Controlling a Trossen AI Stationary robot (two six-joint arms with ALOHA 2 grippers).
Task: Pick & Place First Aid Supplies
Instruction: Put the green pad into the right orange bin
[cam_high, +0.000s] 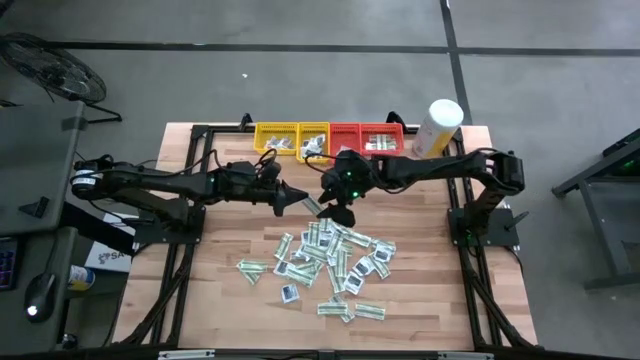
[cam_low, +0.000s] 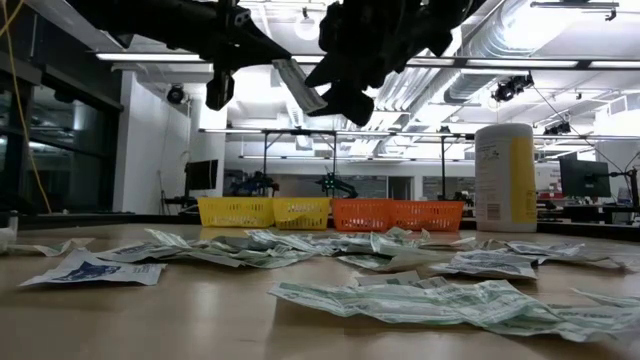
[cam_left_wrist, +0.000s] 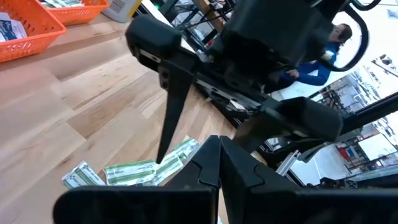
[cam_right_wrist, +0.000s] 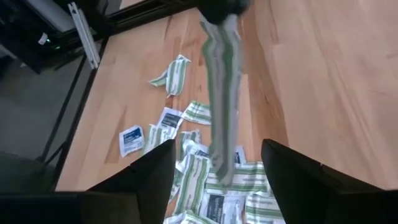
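Left gripper (cam_high: 296, 199) clamped on green-striped packet (cam_right_wrist: 221, 93); right gripper (cam_high: 338, 212) spread apart. Trays (cam_high: 330, 139) barely filled; packet pile (cam_high: 325, 262) mostly left.

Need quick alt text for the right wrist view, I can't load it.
A white-and-green strip packet hangs upright, pinched at its top by the left gripper, between the right gripper's open fingers. Below, more packets lie scattered on the wooden table.
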